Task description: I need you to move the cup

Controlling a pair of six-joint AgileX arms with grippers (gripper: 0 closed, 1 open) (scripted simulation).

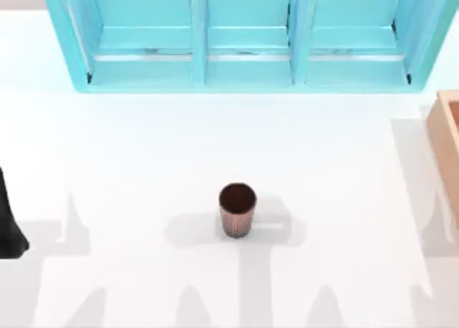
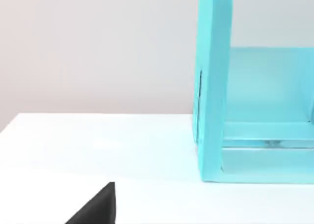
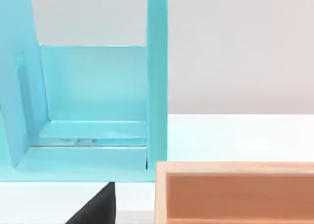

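The cup (image 1: 237,209), a small reddish-brown ribbed tumbler with a dark inside, stands upright on the white table (image 1: 143,141), a little in front of the middle. It stands alone, with nothing touching it. A dark part of my left arm (image 1: 10,224) sits at the table's left edge, far from the cup. A black piece of the left gripper (image 2: 95,208) shows in the left wrist view. A like piece of the right gripper (image 3: 95,207) shows in the right wrist view, beside the wooden box.
A turquoise shelf unit (image 1: 244,37) with three open bays runs along the back of the table. A light wooden box (image 1: 448,138) sits at the right edge, also seen as a box wall (image 3: 235,194) in the right wrist view.
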